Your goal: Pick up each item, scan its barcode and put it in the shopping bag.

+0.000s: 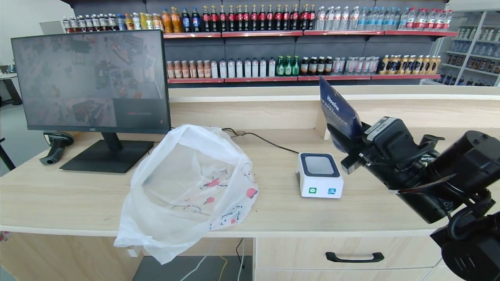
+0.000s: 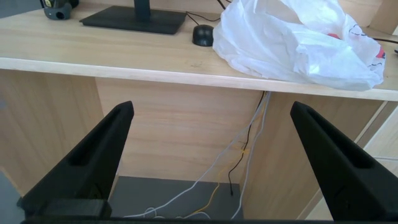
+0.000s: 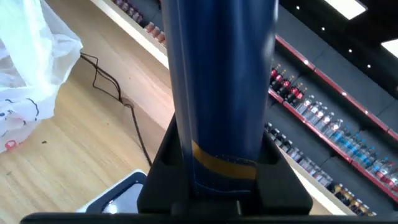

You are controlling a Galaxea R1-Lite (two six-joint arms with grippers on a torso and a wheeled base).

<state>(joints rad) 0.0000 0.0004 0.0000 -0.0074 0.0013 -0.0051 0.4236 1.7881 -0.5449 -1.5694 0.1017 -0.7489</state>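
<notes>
From the head camera, the right gripper (image 1: pixel 345 142) hangs above the back right part of the counter (image 1: pixel 273 210). It pinches one blue tube (image 1: pixel 338 109) by its lower end, and the tube tilts up and away. One white box scanner (image 1: pixel 320 175) sits near the counter's middle with its window up, below the tube and to one side. One shopping bag (image 1: pixel 187 191) slumps at the front edge (its mouth open, a fold hanging over). One monitor (image 1: pixel 91 78) stands at the back left corner, with one handheld scanner (image 1: pixel 56 146) beside it.

From the left wrist, the left gripper (image 2: pixel 211 112) is spread wide with nothing between its fingers. It is in front of the counter, with the bag ahead and to the right.

From the right wrist, the tube (image 3: pixel 221 81) is clamped between the fingers.

The scanning step seems to be in hand. Next, the tube's barcode (I cannot find it) likely needs turning toward the scanner window, then carrying to the bag.
</notes>
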